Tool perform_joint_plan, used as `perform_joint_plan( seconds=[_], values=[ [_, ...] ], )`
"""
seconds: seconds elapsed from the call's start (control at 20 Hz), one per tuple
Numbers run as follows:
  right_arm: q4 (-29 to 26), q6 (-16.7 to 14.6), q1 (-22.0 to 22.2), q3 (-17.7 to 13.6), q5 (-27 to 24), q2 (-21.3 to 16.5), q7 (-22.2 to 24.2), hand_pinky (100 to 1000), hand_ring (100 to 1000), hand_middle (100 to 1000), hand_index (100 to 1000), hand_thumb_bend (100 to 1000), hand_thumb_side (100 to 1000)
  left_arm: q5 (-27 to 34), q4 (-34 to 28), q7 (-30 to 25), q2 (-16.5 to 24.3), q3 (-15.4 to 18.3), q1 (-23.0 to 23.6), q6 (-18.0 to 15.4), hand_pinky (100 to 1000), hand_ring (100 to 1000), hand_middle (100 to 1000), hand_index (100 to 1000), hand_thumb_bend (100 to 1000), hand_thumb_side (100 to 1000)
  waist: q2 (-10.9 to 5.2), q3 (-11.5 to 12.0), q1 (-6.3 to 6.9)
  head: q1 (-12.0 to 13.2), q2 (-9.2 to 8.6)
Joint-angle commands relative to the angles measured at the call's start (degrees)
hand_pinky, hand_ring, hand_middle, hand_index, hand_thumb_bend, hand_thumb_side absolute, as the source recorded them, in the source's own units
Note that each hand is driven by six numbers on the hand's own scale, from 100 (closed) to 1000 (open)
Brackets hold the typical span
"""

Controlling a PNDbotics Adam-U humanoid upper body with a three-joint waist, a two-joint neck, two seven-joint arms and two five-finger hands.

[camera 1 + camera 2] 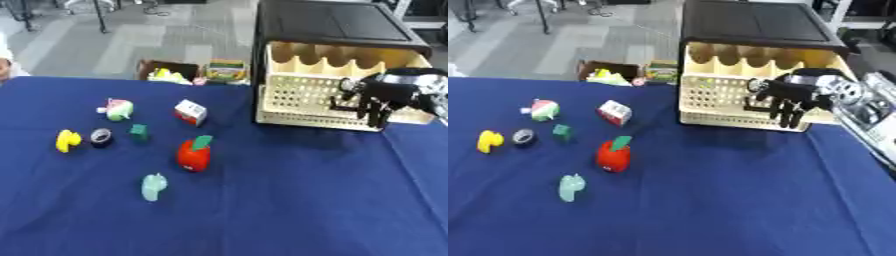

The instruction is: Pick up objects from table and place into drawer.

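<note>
**Seven objects waiting, drawer at my right hand**

Seven small things lay on the blue table (289, 200), all well off to the left of my right hand (378, 97), none in the drawer (302, 92) yet as far as I could see. That cream lattice drawer stood pulled out of its black cabinet (332, 22), and my hand hung at its front wall, fingers pointing down and lightly curled, grasping nothing that I could make out; whether they touched the lattice I could not tell. My left hand showed nowhere.

Nearest my hand sat the white-and-red box (191, 112), then the red apple (194, 156); farther left the round green-and-pink toy (118, 109), pale green figure (154, 187), yellow duck (66, 141), tape roll (101, 137) and small green block (138, 131).

I judged the box the sensible first pick: approach from above, span its narrow sides, avoid nudging the apple.
</note>
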Motion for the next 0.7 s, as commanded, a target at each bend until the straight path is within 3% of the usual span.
perform_joint_plan(
  seconds=[0.05, 0.7],
  values=[
    [1.6, 10.8, -1.5, -0.6, 1.7, 0.1, 10.5, 700, 810, 816, 839, 100, 1000, 0.1, -1.0, 0.0, 0.8, 0.7, -0.5, -0.2, 492, 532, 507, 790, 100, 654, -0.63, 0.2, 0.19, 0.0, -0.16],
    [6.0, 9.7, -4.2, -2.3, 5.8, 2.4, 7.9, 701, 814, 820, 839, 100, 1000, 0.0, -1.0, 0.0, 0.5, 0.8, -0.3, -0.4, 493, 526, 506, 790, 100, 656, -0.05, 0.9, 0.34, -0.4, -0.3]
  ],
)
